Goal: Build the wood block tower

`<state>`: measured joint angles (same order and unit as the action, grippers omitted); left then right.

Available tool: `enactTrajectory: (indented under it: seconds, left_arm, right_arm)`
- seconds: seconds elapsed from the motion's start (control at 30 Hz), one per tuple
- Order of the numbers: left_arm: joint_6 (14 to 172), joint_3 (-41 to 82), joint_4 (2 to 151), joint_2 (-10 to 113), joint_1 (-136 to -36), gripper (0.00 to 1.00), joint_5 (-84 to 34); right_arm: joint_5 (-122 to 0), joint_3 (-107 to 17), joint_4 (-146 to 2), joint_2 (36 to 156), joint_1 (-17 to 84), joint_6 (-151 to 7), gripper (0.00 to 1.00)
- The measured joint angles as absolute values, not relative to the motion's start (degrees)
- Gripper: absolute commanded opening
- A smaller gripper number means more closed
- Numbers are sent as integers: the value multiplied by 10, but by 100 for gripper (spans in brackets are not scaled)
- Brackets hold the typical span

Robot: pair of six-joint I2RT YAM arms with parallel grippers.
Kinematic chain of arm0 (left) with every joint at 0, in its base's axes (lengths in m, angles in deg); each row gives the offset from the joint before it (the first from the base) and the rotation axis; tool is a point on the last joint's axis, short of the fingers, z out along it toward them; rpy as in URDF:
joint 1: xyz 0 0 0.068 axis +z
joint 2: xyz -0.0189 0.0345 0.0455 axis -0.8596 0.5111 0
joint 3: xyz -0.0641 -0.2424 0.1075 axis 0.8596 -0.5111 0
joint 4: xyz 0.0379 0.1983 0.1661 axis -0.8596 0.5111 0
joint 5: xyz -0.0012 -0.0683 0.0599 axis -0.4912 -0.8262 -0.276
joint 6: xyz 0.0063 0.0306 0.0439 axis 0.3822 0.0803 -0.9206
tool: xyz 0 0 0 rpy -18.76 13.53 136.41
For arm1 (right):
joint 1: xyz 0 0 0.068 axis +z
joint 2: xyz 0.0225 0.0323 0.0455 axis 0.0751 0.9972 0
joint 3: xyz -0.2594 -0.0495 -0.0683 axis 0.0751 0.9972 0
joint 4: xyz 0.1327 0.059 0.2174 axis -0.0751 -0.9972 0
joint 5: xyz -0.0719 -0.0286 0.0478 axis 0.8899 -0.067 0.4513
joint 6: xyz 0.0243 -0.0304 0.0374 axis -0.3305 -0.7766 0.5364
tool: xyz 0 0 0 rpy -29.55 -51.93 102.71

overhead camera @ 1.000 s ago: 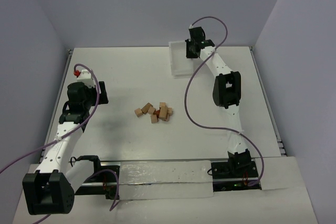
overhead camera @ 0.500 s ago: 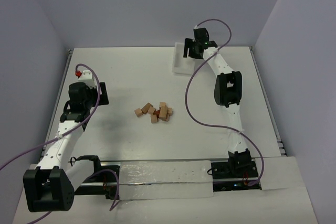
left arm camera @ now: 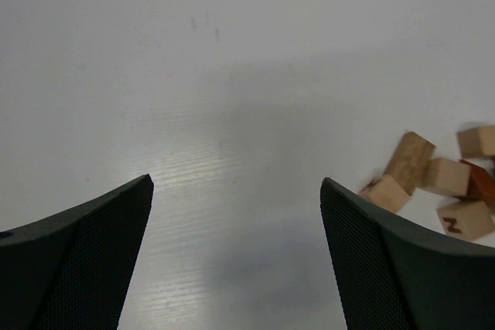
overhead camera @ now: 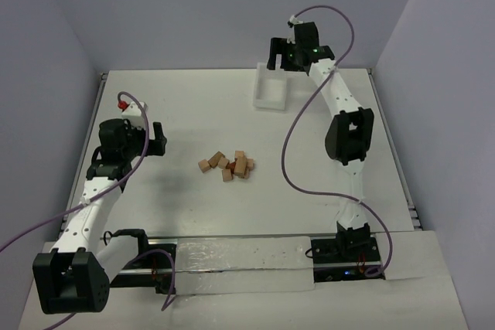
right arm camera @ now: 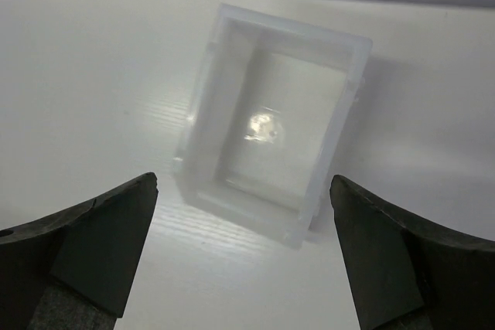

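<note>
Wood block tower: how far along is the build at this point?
Done: nothing stacked; the wood blocks lie in a loose heap. In hand: nothing; the left fingers stand open, facing the heap, and the right fingers stand open above the white tray, which holds no blocks. Remaining: the whole tower.

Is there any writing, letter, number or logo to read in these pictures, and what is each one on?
"Z", or perhaps a sideways "N": a single reddish-brown character on the face of a tan block at the right edge of the left wrist view; which letter it is cannot be told.
Other blocks: too small to read any marks.
White tray: no text on it.
</note>
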<state>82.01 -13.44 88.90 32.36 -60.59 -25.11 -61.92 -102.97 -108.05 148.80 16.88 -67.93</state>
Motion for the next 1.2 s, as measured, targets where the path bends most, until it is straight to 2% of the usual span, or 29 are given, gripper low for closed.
enactTrajectory:
  seconds: [0.2,0.33,0.6,0.87,1.2]
  left_arm:
    - [731,-87,910,322,-609,88,-411]
    - [626,-47,962,343,-644,87,-509]
    - [456,24,1054,455,-780,84,-573]
    - [362,93,1093,587,-887,82,-564]
    - [274,159,1123,687,-941,83,-555]
  right_arm:
    - [-693,-936,-1088,1306,174,-717,100]
    - [-773,-803,-1097,1193,175,-748,100]
    - [-873,-601,-1138,1145,164,-794,100]
    - [-932,-599,-1189,1133,81,-833,100]
    - [-966,-589,-1210,1089,18,-858,100]
